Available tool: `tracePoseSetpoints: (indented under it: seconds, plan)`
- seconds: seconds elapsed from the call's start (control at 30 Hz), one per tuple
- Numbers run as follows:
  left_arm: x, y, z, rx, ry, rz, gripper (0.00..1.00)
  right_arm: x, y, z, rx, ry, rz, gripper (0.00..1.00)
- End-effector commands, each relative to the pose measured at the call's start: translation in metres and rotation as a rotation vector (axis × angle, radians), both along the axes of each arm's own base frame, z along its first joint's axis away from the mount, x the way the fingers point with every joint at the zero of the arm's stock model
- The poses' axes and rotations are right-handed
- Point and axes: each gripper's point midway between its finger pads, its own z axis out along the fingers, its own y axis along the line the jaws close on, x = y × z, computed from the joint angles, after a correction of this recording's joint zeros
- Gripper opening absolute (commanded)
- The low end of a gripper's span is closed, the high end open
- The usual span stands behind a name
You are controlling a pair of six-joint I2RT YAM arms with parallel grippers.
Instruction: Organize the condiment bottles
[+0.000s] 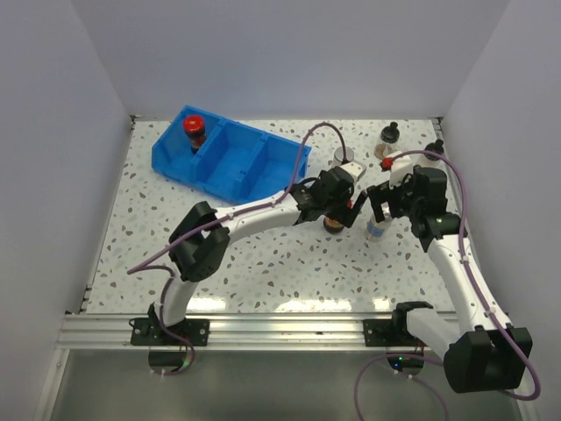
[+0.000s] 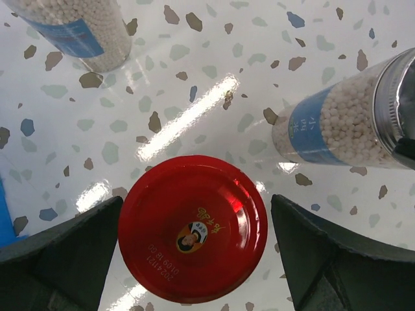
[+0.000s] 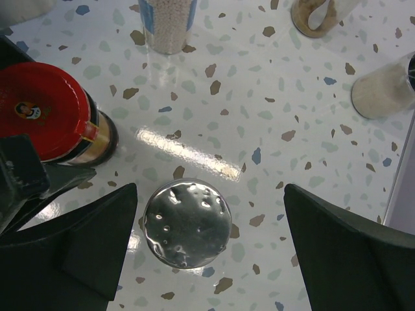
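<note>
On the speckled white surface (image 1: 263, 272), the left gripper (image 2: 198, 210) hangs at the centre with its jaws spread wide. They stand on either side of the round lid of a red-capped glass jar with dark contents (image 2: 192, 228) and do not clasp it. Just to the right, the right gripper (image 3: 211, 207) also has its jaws wide apart, flanking a silver-capped clear jar with a blue label (image 3: 187, 222) without gripping it. A second silver-capped clear jar (image 1: 344, 159) stands upright just beyond the left gripper. Farther back and to the right is a small black-capped jar (image 1: 388, 135), and another black cap (image 1: 436, 145) shows behind the right arm. A blue plastic three-compartment bin (image 1: 254, 167) lies at the far left, with a second red-capped jar (image 1: 194, 129) upright in its leftmost compartment.
</note>
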Motion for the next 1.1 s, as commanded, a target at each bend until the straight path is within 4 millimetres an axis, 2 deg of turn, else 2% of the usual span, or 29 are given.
tracePoseSetpoints:
  seconds: [0.0, 0.03, 0.13, 0.2, 0.23, 0.27, 0.3, 0.37, 0.4, 0.47, 0.5, 0.57, 0.6, 0.67, 0.7, 0.73, 0.77, 0.8, 0.83, 0.87, 0.93, 0.97, 1.03, 1.07]
  plan:
    - [0.01, -0.004, 0.011, 0.018, -0.038, 0.005, 0.97, 0.007, -0.003, 0.02, 0.001, -0.07, -0.015, 0.99]
    - [0.011, -0.005, 0.01, 0.019, -0.036, 0.004, 0.95, 0.008, -0.003, 0.02, -0.001, -0.068, -0.015, 0.99]
    - [0.01, -0.006, 0.008, 0.025, -0.033, -0.005, 0.8, 0.007, -0.003, 0.02, -0.001, -0.07, -0.017, 0.99]
    - [0.011, -0.004, 0.008, 0.031, -0.04, 0.001, 0.52, 0.008, -0.004, 0.021, -0.003, -0.073, -0.017, 0.99]
    - [0.012, -0.005, 0.017, 0.012, -0.056, -0.003, 0.36, 0.008, -0.004, 0.021, -0.004, -0.073, -0.018, 0.99]
    - [0.01, -0.002, 0.018, 0.013, -0.06, -0.004, 0.08, 0.008, -0.004, 0.02, -0.004, -0.072, -0.018, 0.99]
    - [0.01, 0.0, 0.033, -0.013, -0.08, -0.002, 0.0, 0.007, -0.004, 0.021, -0.003, -0.073, -0.017, 0.98]
    - [0.009, 0.007, 0.047, -0.021, -0.113, 0.004, 0.0, 0.007, -0.004, 0.021, -0.005, -0.074, -0.016, 0.98]
    - [0.008, 0.013, 0.072, -0.051, -0.147, 0.01, 0.0, 0.007, -0.004, 0.022, -0.005, -0.077, -0.018, 0.99]
    - [0.007, 0.027, 0.086, -0.041, -0.184, 0.026, 0.0, 0.007, -0.004, 0.021, -0.006, -0.077, -0.016, 0.99]
    - [0.006, 0.038, 0.111, -0.067, -0.22, 0.037, 0.0, 0.007, -0.004, 0.022, -0.006, -0.077, -0.016, 0.99]
    - [0.006, 0.059, 0.121, -0.046, -0.241, 0.056, 0.0, 0.006, -0.003, 0.022, -0.004, -0.078, -0.013, 0.99]
    - [0.011, 0.077, 0.143, -0.073, -0.265, 0.083, 0.0, 0.006, -0.003, 0.022, -0.003, -0.078, -0.012, 0.99]
    - [0.016, 0.1, 0.149, -0.084, -0.25, 0.096, 0.0, 0.007, -0.003, 0.023, -0.002, -0.081, -0.01, 0.99]
    - [0.03, 0.129, 0.165, -0.108, -0.264, 0.147, 0.0, 0.006, -0.003, 0.023, -0.002, -0.08, -0.01, 0.99]
    - [0.036, 0.143, 0.167, -0.113, -0.262, 0.168, 0.0, 0.006, -0.002, 0.023, -0.002, -0.079, -0.007, 0.98]
    - [0.052, 0.17, 0.172, -0.107, -0.272, 0.227, 0.0, 0.006, -0.003, 0.023, -0.003, -0.08, -0.008, 0.99]
    - [0.055, 0.187, 0.184, -0.112, -0.291, 0.254, 0.0, 0.006, -0.002, 0.023, -0.001, -0.082, -0.006, 0.99]
    - [0.061, 0.2, 0.188, -0.107, -0.304, 0.278, 0.0, 0.006, -0.002, 0.023, -0.001, -0.082, -0.006, 0.99]
    - [0.074, 0.226, 0.194, -0.102, -0.316, 0.339, 0.0, 0.006, -0.002, 0.022, -0.001, -0.079, -0.006, 0.99]
    - [0.085, 0.256, 0.204, -0.097, -0.342, 0.41, 0.0, 0.006, -0.002, 0.022, -0.002, -0.077, -0.004, 0.99]
    - [0.096, 0.284, 0.214, -0.108, -0.368, 0.482, 0.0, 0.006, -0.002, 0.022, -0.002, -0.076, -0.004, 0.99]
    - [0.104, 0.308, 0.221, -0.14, -0.388, 0.543, 0.0, 0.006, -0.001, 0.022, 0.0, -0.077, -0.001, 0.99]
    - [0.111, 0.333, 0.228, -0.154, -0.409, 0.595, 0.0, 0.006, -0.002, 0.022, -0.002, -0.074, -0.004, 0.99]
